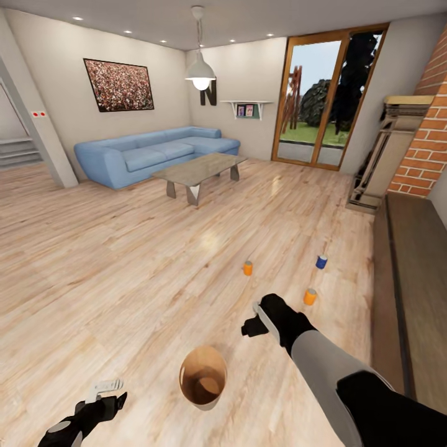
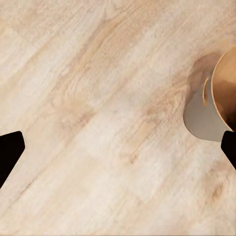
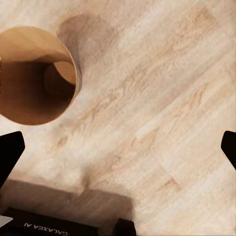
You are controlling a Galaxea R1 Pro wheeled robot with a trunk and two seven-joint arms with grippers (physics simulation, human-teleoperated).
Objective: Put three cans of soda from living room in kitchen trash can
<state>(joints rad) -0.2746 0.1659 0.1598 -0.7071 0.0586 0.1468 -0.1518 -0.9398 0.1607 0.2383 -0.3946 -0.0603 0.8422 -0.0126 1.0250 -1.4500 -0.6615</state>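
We stand in the living room on the pale wood-plank floor (image 1: 124, 248), with the blue corner sofa (image 1: 155, 152) and the grey low table (image 1: 198, 171) well ahead. The small round bucket with a coppery-brown inside, our trash can (image 1: 203, 377), sits upright and empty on the floor just in front of us, between the two arms. The three soda cans stand on the floor beyond it: one orange can (image 1: 248, 267) ahead, a second orange can (image 1: 310, 296) nearer the long dark wooden bench (image 1: 413, 279), and the blue can with a white band (image 1: 321, 261) farthest off.

Our right hand (image 1: 261, 320) hovers between the trash can and the cans, holding nothing; its fingertips (image 3: 11, 152) sit far apart at the edges of the right wrist view, so it is spread wide. Our left hand (image 1: 105, 397) hangs low beside the trash can, also apart and empty, with both fingertips (image 2: 10, 152) showing in the left wrist view.

We judge that no can is collected yet, and the step in hand is reaching for the first one. The next move calls for extending the right arm toward the nearer orange can, lowering around its body, and closing squarely so that it does not tip.
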